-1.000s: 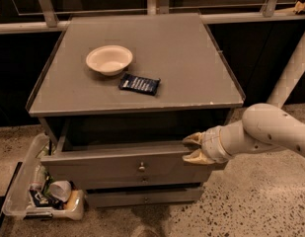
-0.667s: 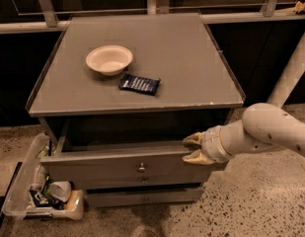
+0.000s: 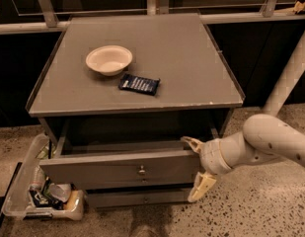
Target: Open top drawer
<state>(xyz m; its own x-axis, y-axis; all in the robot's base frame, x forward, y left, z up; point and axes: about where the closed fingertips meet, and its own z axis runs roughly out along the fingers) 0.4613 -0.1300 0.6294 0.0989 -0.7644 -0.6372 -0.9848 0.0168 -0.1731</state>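
The top drawer point(image 3: 102, 171) of the grey cabinet is pulled partly out, and its dark inside shows behind the front panel. A small round metal knob point(image 3: 141, 170) sits at the panel's centre. My gripper point(image 3: 196, 165) is at the right end of the drawer front, on a white arm coming in from the right. It is open: one finger lies at the panel's top edge and the other finger point(image 3: 200, 186) hangs below its bottom edge. The fingers are spread wide and hold nothing.
A cream bowl point(image 3: 109, 59) and a dark blue packet point(image 3: 138, 84) lie on the cabinet top point(image 3: 191, 63). A shallower drawer point(image 3: 142, 198) sits below. A clear bin of items point(image 3: 41, 199) stands on the floor at the left. A white post point(image 3: 290, 73) leans at the right.
The gripper's fingers have spread apart, the lower one swinging down below the drawer front. The drawer stays pulled out about the same amount.
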